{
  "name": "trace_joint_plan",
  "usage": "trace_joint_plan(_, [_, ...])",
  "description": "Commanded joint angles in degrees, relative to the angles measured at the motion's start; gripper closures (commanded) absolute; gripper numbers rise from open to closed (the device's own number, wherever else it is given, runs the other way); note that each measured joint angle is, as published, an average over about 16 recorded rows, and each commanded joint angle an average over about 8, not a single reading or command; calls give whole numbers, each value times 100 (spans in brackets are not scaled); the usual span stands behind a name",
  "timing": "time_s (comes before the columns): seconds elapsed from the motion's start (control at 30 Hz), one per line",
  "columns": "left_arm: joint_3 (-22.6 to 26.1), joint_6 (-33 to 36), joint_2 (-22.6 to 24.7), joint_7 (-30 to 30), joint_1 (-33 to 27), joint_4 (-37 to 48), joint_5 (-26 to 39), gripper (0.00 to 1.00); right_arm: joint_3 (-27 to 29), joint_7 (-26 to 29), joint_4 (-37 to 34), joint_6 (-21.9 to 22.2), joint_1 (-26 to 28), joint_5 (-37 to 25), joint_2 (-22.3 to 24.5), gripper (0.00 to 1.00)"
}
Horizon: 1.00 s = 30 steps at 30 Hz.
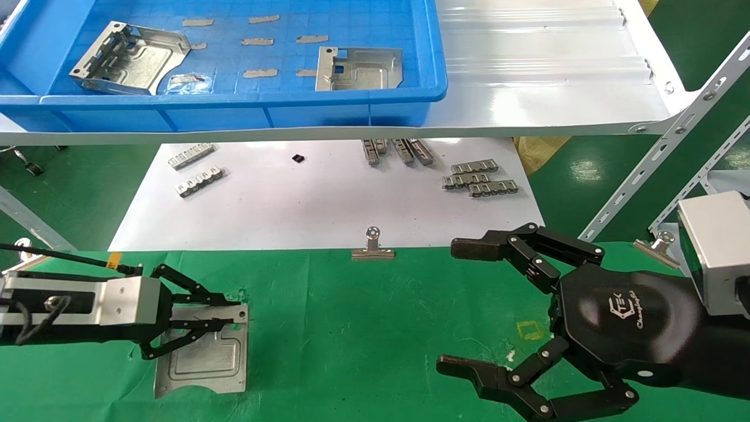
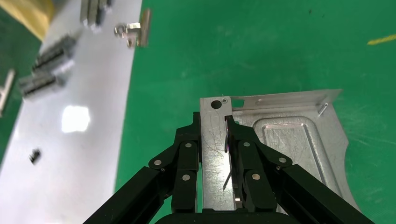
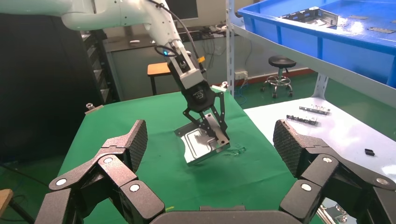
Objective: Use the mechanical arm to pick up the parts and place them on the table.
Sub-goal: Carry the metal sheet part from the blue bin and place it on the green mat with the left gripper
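My left gripper (image 1: 234, 313) is shut on the upturned flange of a silvery sheet-metal part (image 1: 202, 357) at the front left of the green table (image 1: 363, 328). The left wrist view shows the fingers (image 2: 189, 149) pinching the flange strip of the part (image 2: 289, 140). In the right wrist view the part (image 3: 198, 144) hangs tilted under the left gripper (image 3: 219, 135), low over the cloth; I cannot tell whether it touches. Two more parts (image 1: 132, 58) (image 1: 360, 69) lie in the blue tray (image 1: 234, 108). My right gripper (image 1: 457, 308) is open and empty over the table's front right.
The tray sits on a white shelf (image 1: 545, 70) held by slotted metal struts (image 1: 662, 152) at the right. A white sheet (image 1: 304, 205) under it holds toothed strips (image 1: 477, 179) (image 1: 193, 155). Binder clips (image 1: 372, 246) (image 1: 659, 243) grip the cloth's far edge.
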Motion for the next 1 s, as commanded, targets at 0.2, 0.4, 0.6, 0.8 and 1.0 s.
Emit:
trace_joint_plan(0.2, [57, -248, 57, -77, 189, 134, 80, 1, 0, 0, 0, 0, 0, 0, 0, 0])
trace_joint_plan(0.4, [36, -411, 108, 124, 285, 131, 84, 0, 0, 0, 0, 0, 0, 0, 0, 0])
trace_joint_plan(0.6, [36, -418, 118, 106, 249, 152, 97, 0, 0, 0, 0, 0, 0, 0, 0, 0])
trace_joint_plan(0.8, [16, -278, 87, 22, 202, 184, 22, 0, 0, 0, 0, 0, 0, 0, 0, 0])
trace_joint_plan(1.0, [31, -220, 94, 80, 163, 241, 55, 0, 0, 0, 0, 0, 0, 0, 0, 0])
